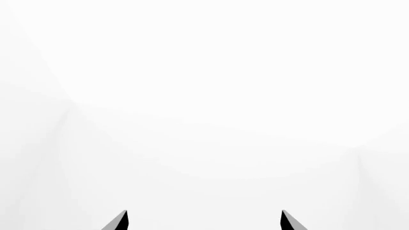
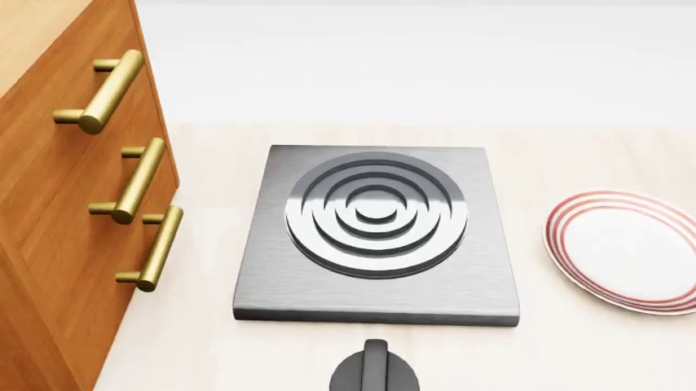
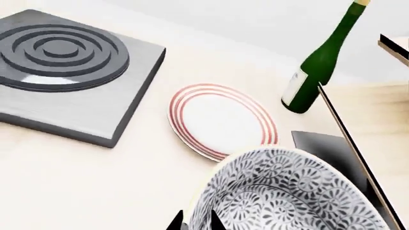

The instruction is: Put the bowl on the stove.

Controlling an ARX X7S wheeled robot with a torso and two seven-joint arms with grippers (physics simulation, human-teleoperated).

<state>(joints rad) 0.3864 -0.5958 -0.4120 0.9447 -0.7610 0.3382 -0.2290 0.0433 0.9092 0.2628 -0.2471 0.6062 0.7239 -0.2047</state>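
Note:
The stove (image 2: 376, 232) is a square dark grey hotplate with ringed burner, in the middle of the head view; it also shows in the right wrist view (image 3: 70, 72). The bowl (image 3: 288, 196), white with a grey-blue floral pattern, shows only in the right wrist view, close to the camera, apart from the stove with the plate between them. My right gripper (image 3: 195, 223) is shut on the bowl's rim, one fingertip outside and one inside. My left gripper (image 1: 204, 221) is open and empty, facing plain white. Neither gripper shows in the head view.
A white plate with red rings (image 2: 631, 248) lies right of the stove, also seen in the right wrist view (image 3: 221, 120). A black knob (image 2: 373, 371) sits in front of the stove. Wooden drawers with brass handles (image 2: 77, 204) stand left. A green bottle (image 3: 319, 67) stands beyond the plate.

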